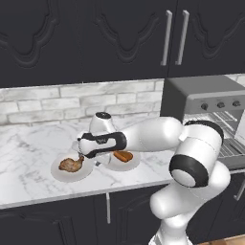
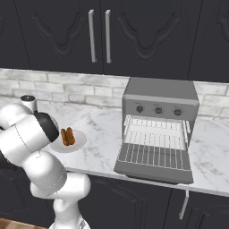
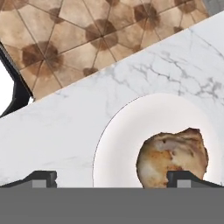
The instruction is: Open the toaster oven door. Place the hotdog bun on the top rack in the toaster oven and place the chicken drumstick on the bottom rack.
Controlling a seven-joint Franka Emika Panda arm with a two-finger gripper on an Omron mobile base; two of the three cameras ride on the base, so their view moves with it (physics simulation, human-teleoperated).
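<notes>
Gripper (image 3: pixel 111 177) with its two finger tips (image 3: pixel 41 178) set wide apart and holding nothing, poised over the chicken drumstick (image 3: pixel 173 155). One tip stands at the meat's edge, the other over bare marble counter; the drumstick therefore lies off-centre between the jaws, and whether a tip touches it cannot be told. The wide spread is judged to be preparation for taking the lumpy meat across its thick part.

In the left base view the gripper (image 1: pixel 90 159) hangs just above the bone end of the chicken drumstick (image 1: pixel 72 164), which lies on the left plate (image 1: pixel 60 174) on the marble counter (image 1: pixel 28 162). The hotdog bun (image 1: pixel 123 156) rests on a second plate (image 1: pixel 131 165) just beside the first (each food has its own plate, so either can be taken without disturbing the other).

The arm reaches left from a raised elbow, forearm almost level across the counter, hand turned downward at the wrist.

The toaster oven (image 2: pixel 161 91) stands well apart to the right. The toaster oven door (image 2: pixel 154 162) lies folded down flat, exposing the wire racks (image 2: pixel 154 129); which grid is the upper cannot be clearly separated here. The door step is judged complete, and neither food is yet inside.
</notes>
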